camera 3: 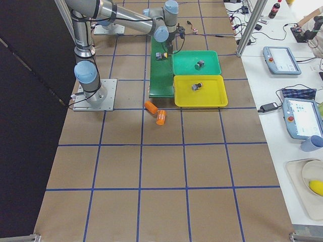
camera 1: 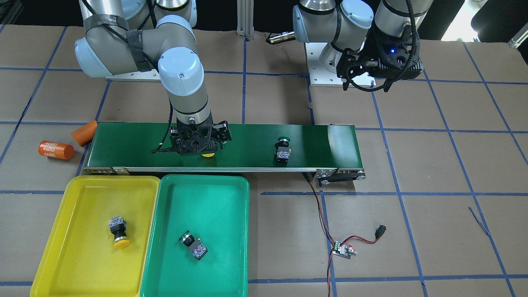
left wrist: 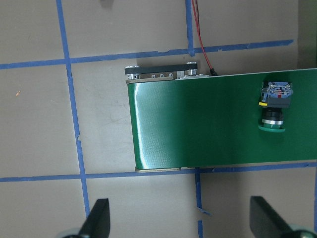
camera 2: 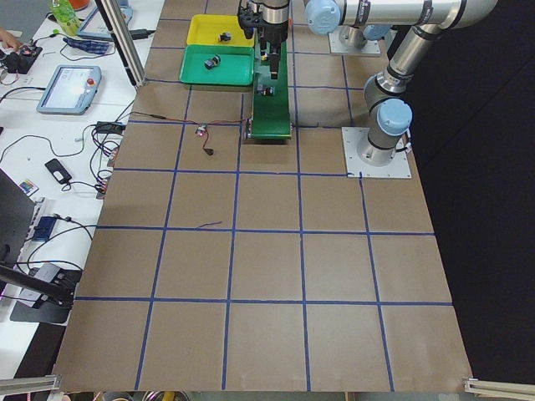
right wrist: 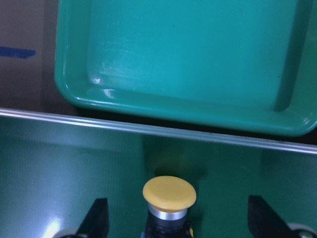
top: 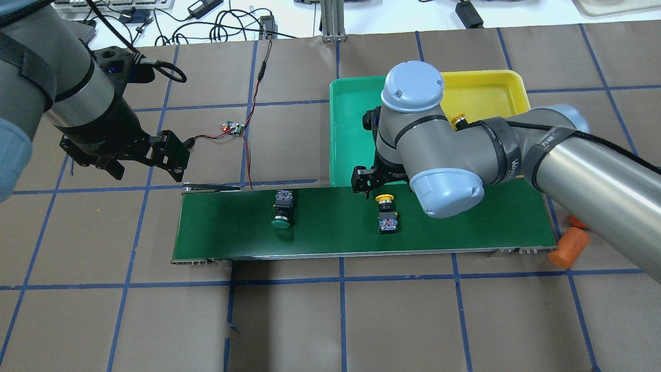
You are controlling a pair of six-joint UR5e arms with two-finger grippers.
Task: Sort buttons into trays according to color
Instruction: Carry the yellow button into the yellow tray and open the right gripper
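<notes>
Jaws wide, right gripper [right wrist: 179, 219] straddles the yellow button [right wrist: 169, 191] on the belt [right wrist: 49, 163], likely to pinch it for the yellow tray [camera 1: 62, 255]; left gripper [left wrist: 181, 220], also spread, hovers high over bare table.

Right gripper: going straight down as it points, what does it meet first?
Probably the yellow-capped button on the conveyor belt, lying directly under the open right gripper; the gap above it is unclear.
</notes>
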